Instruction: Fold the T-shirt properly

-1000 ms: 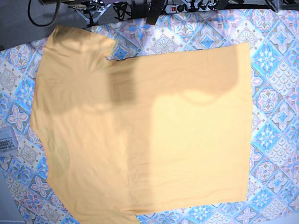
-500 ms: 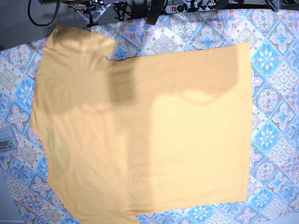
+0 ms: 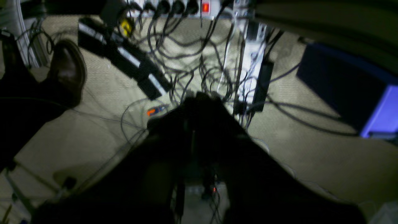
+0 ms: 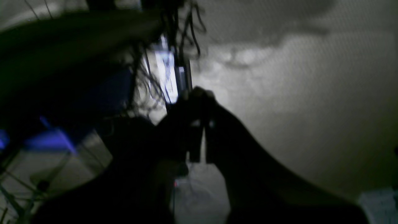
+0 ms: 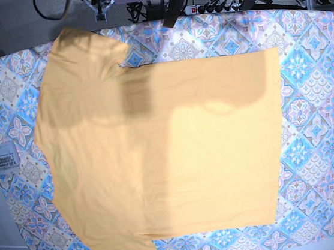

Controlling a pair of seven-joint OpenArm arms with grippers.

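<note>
Both my grippers are pulled off the table right now, pointing down at the floor behind it. My left gripper (image 3: 194, 102) has its jaws pressed together with nothing between them, and below it there's just a mess of cables (image 3: 186, 56), a power strip (image 3: 252, 62) and somebody's dark shoe (image 3: 67, 70) off to the side. My right gripper (image 4: 199, 99) is a dark blurry shape, jaws together too, only a thin sliver of light showing lower down between the 2 fingers, and it holds nothing. The T-shirt (image 5: 164, 155) lies spread flat on the blue-and-pink tile-patterned cloth (image 5: 319, 83), collar end toward the base view's left, 1 sleeve up top and 1 at the bottom, hem on the right. Neither gripper touches it.
</note>
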